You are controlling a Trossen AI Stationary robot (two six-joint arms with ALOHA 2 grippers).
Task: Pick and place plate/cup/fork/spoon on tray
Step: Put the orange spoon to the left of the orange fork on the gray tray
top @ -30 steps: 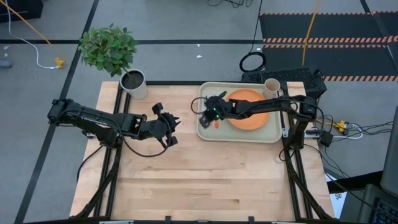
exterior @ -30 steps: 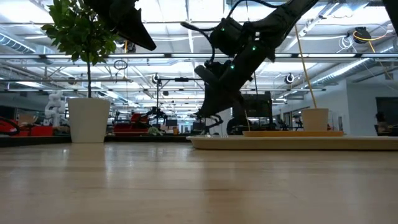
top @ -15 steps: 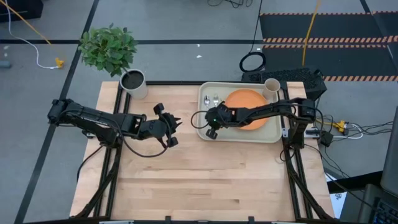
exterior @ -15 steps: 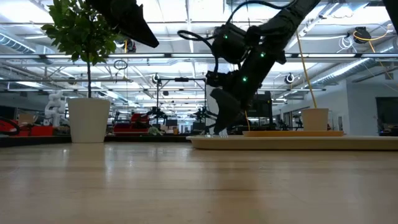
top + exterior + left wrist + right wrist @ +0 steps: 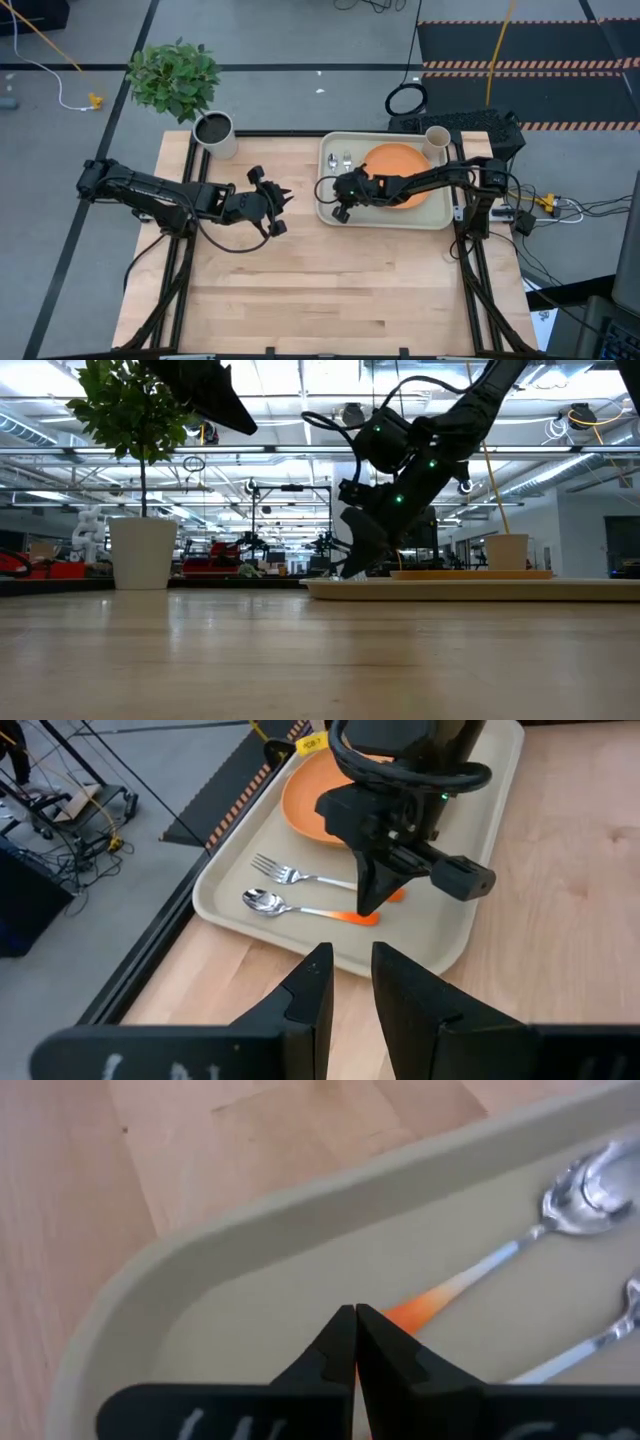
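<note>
The pale tray point(image 5: 385, 224) lies at the table's far right. On it are the orange plate point(image 5: 402, 160), the spoon point(image 5: 300, 909) and the fork point(image 5: 300, 877). The spoon and fork lie side by side by the tray's left rim, handles toward the near side. The beige cup point(image 5: 437, 140) stands at the tray's far right corner. My right gripper point(image 5: 355, 1320) is shut, its fingers pointing down at the spoon's orange handle end point(image 5: 425, 1306). My left gripper point(image 5: 348, 965) is open and empty above the table, left of the tray. My right gripper's shut fingertips point(image 5: 366, 906) stand at the free end of the spoon's handle, coming from above. The fingertips hide that end, so I cannot tell whether they touch it. The spoon lies flat on the tray floor.
A light pot with dark soil point(image 5: 214, 131) and a leafy plant point(image 5: 173, 75) stand at the table's far left corner. Bare wood point(image 5: 330, 290) spreads over the near half of the table. My right arm point(image 5: 430, 180) reaches across the plate.
My right gripper has gone down to the tray floor and a little toward the near edge, tipping its fingers more steeply downward. With it out of the way, the spoon and fork bowls now show in the high view.
</note>
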